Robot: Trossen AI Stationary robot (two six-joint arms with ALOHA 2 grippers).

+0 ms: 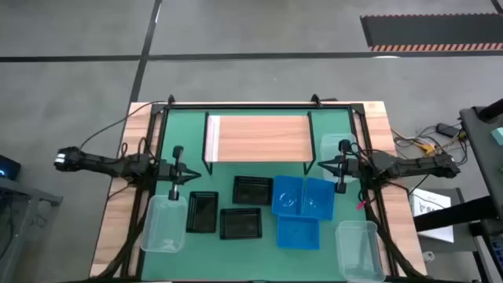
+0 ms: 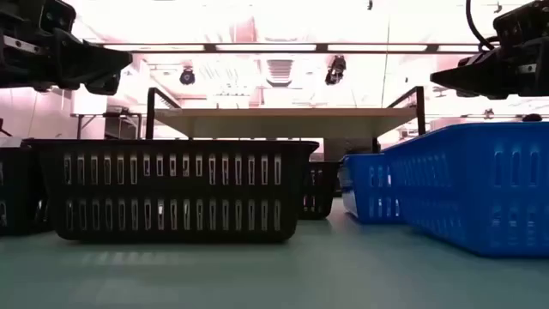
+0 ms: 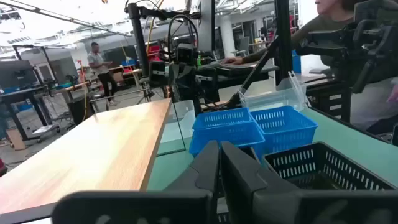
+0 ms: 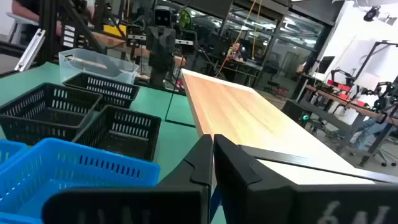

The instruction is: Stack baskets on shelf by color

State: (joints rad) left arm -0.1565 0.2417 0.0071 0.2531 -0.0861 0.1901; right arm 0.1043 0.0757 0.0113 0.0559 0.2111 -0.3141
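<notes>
I note the left gripper (image 1: 185, 174) and right gripper (image 1: 328, 164) mid-frame, fingers together, flanking the bare shelf (image 1: 259, 138); baskets (image 1: 251, 189) lie below.

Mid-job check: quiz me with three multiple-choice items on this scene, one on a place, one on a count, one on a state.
1. The blue perforated baskets lie:
A. on the shelf
B. on the table, toward the right arm's side
C. on the floor

2. Black mesh baskets in view:
A. one
B. three
C. five

3. The shelf's top is:
A. bare
B. stacked with baskets
C. tipped over

Answers:
1. B. In the high view they sit on the green top, to the right of the black ones.
2. B. Three black ones show in front of the shelf.
3. A. The wood board holds nothing.
</notes>
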